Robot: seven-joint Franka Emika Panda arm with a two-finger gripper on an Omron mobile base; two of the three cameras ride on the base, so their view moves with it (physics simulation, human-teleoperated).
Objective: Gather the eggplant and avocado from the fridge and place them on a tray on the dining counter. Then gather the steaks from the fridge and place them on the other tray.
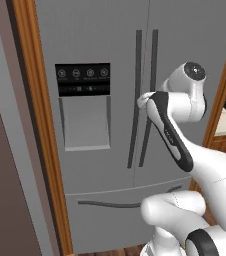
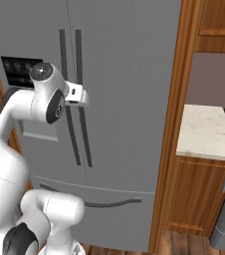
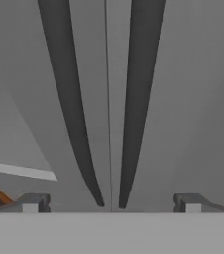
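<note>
Hand view, item one: the fridge (image 3: 183, 99), doors closed, its two dark vertical bar handles (image 3: 67, 99) running either side of the centre seam and tapering toward the bottom of the picture. Item two: the gripper (image 3: 111, 203), jaws spread wide with nothing between them, both finger tips (image 3: 33, 202) standing outside the pair of handles, so the opening brackets both bars rather than one. Left base view: the fridge (image 1: 100, 45) stands in a wooden frame (image 1: 40, 125), black dispenser panel (image 1: 82, 79) on the left door, bottom drawer (image 1: 110, 215) below; my arm's wrist sits right at the handles near mid-height. Right base view: the same wrist against the handles, with a beige wall counter (image 2: 206, 132) off to the right. Eggplant, avocado and steaks I judge to be inside the shut fridge, unseen; neither tray nor the dining counter appears. Step in hand, by my reading: the approach to open a door, the very start of the task. Next move calls for me to shift sideways onto a single handle, close on it, then pull along the door's swing.
</note>
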